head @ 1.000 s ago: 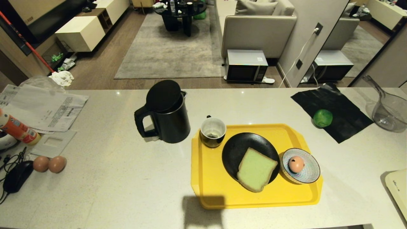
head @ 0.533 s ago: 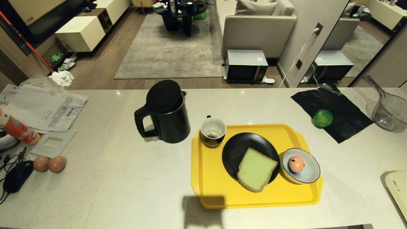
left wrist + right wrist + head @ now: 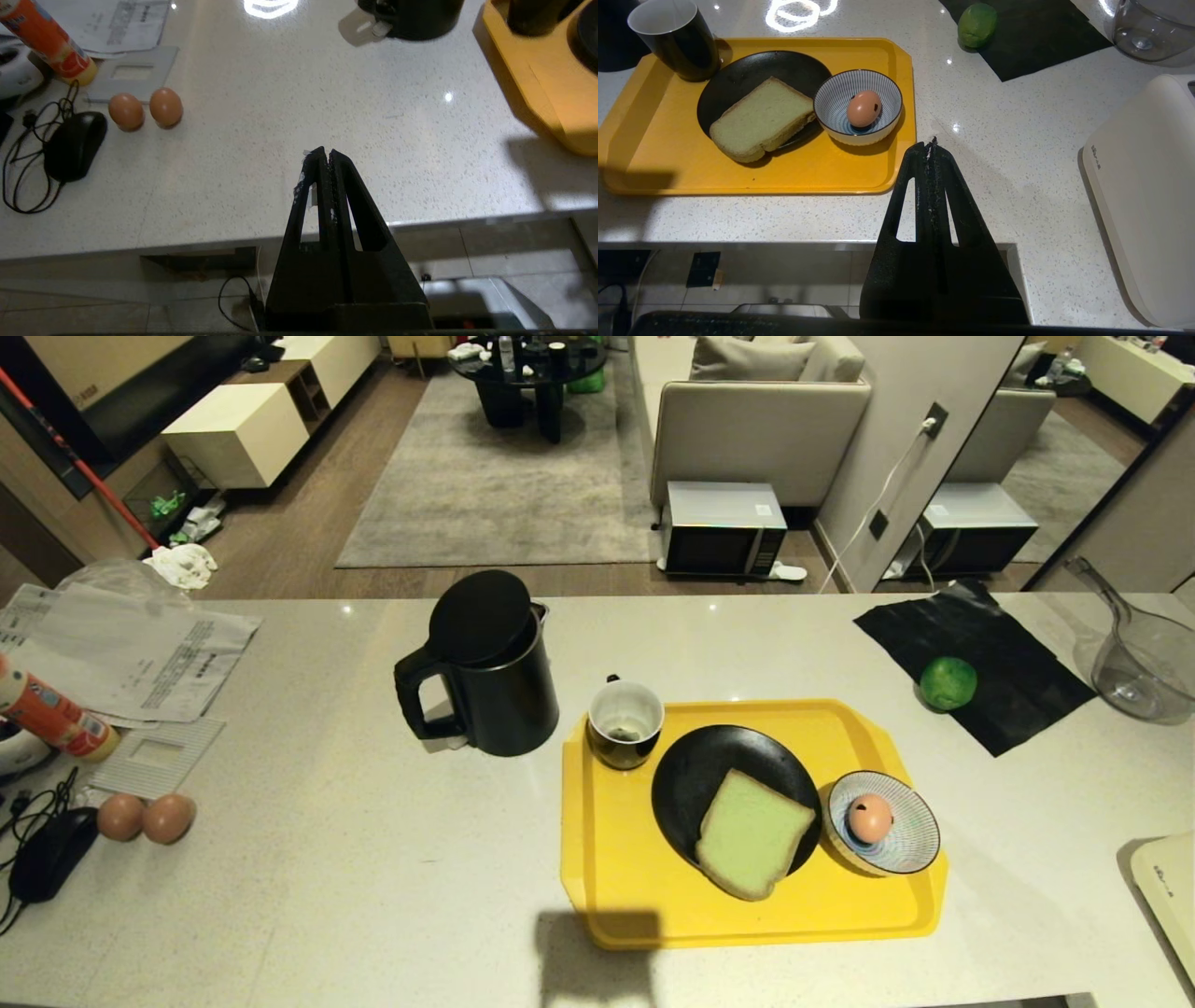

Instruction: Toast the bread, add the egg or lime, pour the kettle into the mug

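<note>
The pale green bread (image 3: 752, 832) (image 3: 762, 117) lies on a black plate (image 3: 700, 775) on the yellow tray (image 3: 607, 859). Beside it the spotted egg (image 3: 869, 818) (image 3: 864, 108) rests in a striped bowl (image 3: 910, 831). The black mug (image 3: 625, 722) (image 3: 675, 37) stands at the tray's far left corner, and the black kettle (image 3: 490, 667) is just left of it. On a black cloth at the right sits the lime (image 3: 948, 682) (image 3: 976, 18). My left gripper (image 3: 325, 151) hovers shut and empty over the counter's near edge. My right gripper (image 3: 931, 143) is shut and empty near the tray's right corner. Neither arm shows in the head view.
Two plain brown eggs (image 3: 145, 817) (image 3: 145, 108), a black mouse (image 3: 51, 851), papers (image 3: 140, 653) and an orange bottle (image 3: 51, 714) crowd the left end. A clear jug (image 3: 1139, 663) stands far right. A white appliance (image 3: 1143, 186) sits at the right near edge.
</note>
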You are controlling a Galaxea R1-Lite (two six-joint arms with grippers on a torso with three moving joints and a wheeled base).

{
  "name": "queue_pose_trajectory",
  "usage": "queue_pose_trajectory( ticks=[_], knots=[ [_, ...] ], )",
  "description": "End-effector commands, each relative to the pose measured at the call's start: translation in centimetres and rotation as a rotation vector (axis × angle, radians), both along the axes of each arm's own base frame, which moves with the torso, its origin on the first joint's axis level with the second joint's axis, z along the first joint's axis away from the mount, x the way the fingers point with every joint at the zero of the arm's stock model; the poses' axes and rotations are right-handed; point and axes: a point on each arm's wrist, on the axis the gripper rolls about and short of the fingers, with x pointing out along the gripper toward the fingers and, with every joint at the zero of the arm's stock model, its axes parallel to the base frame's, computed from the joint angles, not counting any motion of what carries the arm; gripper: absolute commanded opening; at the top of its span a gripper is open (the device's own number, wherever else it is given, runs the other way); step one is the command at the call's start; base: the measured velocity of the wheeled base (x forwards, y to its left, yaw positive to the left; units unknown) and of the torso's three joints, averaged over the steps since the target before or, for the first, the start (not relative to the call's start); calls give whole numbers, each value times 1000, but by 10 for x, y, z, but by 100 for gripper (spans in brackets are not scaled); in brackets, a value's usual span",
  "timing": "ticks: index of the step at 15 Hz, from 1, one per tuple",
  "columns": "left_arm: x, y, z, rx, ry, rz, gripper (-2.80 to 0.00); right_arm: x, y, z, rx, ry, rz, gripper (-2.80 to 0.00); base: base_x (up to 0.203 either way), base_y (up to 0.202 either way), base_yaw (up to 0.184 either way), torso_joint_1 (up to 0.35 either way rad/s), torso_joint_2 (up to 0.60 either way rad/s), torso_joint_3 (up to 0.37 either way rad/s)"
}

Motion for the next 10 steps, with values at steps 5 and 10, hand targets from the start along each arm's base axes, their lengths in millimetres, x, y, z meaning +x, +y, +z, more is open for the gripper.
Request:
queue_pose_trajectory(
  ticks=[5,10],
  knots=[
    [-1,0,-2,17,111,-13,-280,2,0,-7,1,27,0,-280,0,0,0,0,0,0],
    [-1,0,0,-46,19,-5,-280,2,0,-7,1,27,0,-280,0,0,0,0,0,0]
  ],
)
